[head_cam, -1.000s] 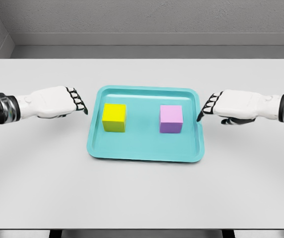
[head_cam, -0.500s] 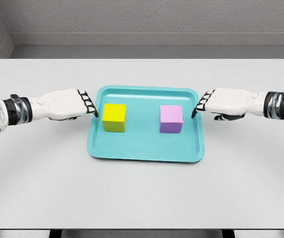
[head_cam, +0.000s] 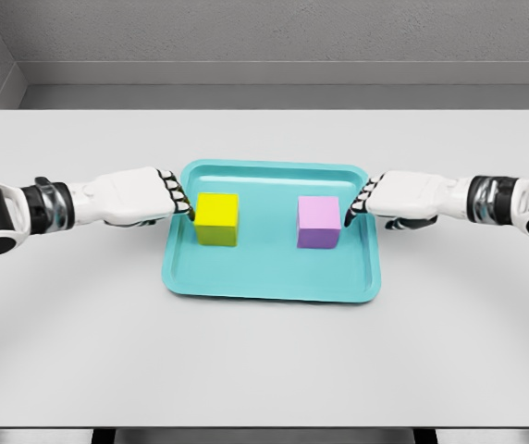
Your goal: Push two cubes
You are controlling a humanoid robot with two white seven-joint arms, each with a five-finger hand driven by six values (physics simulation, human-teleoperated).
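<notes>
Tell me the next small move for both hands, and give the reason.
Probably keep sliding both hands inward. The left hand has its fingertips at the outer face of the yellow cube, and the right hand reaches the outer face of the purple cube. Both cubes sit apart on the teal tray, so an inward push should bring them together.

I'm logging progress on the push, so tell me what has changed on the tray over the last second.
Both hands closed inward over the tray's sides. The left hand moved right until its fingertips met the yellow cube, which has shifted slightly right. The right hand moved left to the near edge of the lilac cube; contact can't be confirmed. Nothing was grasped. The lilac cube and the teal plastic tray stayed put.
</notes>
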